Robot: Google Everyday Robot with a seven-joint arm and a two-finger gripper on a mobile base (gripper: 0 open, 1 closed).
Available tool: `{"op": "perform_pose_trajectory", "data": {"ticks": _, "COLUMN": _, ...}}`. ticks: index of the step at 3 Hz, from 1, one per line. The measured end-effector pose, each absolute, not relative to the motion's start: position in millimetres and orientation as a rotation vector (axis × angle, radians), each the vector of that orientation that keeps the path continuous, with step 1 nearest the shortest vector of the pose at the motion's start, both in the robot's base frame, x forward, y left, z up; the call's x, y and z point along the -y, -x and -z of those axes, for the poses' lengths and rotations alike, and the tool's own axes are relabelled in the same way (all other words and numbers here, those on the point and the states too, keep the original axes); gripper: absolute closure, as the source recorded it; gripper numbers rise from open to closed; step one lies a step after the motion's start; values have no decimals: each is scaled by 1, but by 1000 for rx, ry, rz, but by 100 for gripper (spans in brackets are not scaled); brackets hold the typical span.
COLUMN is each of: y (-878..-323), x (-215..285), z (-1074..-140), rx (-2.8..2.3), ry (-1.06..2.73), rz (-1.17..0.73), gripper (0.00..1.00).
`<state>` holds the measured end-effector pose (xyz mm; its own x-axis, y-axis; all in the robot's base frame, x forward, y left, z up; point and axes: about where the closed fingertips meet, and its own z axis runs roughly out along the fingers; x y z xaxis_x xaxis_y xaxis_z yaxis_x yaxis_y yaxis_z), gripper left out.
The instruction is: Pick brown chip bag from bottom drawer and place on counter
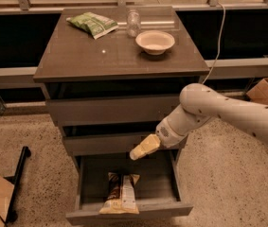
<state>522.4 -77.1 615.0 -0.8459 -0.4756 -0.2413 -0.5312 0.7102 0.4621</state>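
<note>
Camera view: the claw (141, 149) hangs just above the open bottom drawer (171, 211), in front of the middle one; open or closed, I cannot tell. The brown bag (120, 199) lies inside the drawer. The table (86, 56) carries a green bag (93, 23), jar (133, 22) and bowl (155, 41)

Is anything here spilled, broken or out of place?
Nothing spilled or broken. Only the bottom drawer hangs open, the brown chip bag lying crumpled inside; the gripper hovers above its right side.

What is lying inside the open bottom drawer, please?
A crinkled brown chip bag with a pale lower part lies on the bottom drawer's grey floor. The gripper hovers above, hiding none of it.
</note>
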Motion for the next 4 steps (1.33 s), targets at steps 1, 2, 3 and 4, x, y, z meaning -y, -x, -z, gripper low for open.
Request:
{"op": "perform_pose_trajectory", "data": {"ticks": 1, "y": -528, "x": 54, "z": -548, "rx": -2887, "ry": 670, "rz": -910, "gripper": 0}}
{"op": "perform_pose_trajectory", "data": {"ticks": 2, "y": -528, "x": 54, "z": -548, "rx": -2887, "ry": 670, "rz": -910, "gripper": 0}}
{"op": "perform_pose_trajectory", "data": {"ticks": 3, "y": -538, "x": 35, "z": -516, "rx": -2918, "ry": 593, "rz": -971, "gripper": 0}}
{"op": "perform_pose_trajectory", "data": {"ticks": 4, "y": -551, "x": 18, "z": -462, "rx": -2971, "ry": 446, "rz": -1040, "gripper": 0}}
